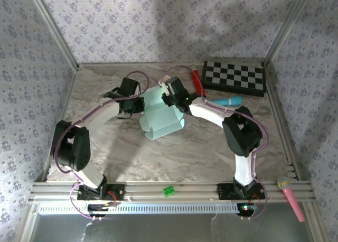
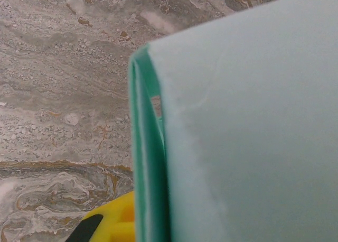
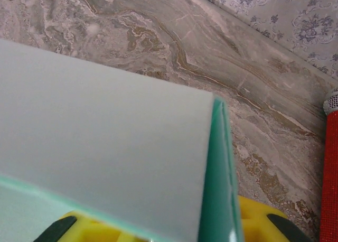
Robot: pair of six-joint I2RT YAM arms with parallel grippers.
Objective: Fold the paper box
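Note:
The paper box, pale mint-green card partly folded, stands in the middle of the marble table between both arms. My left gripper is at its left side, shut on a doubled edge of the paper box; one yellow finger shows beside that fold. At the box's far right corner is my right gripper. Its yellow fingers stand a little apart, open, with the folded edge of the paper box between them and a flat panel covering the left finger.
A black-and-white checkerboard lies at the back right, with a red toy microphone beside it and a teal one in front. A pink microphone and a small green piece lie on the near rail. Patterned walls enclose the table.

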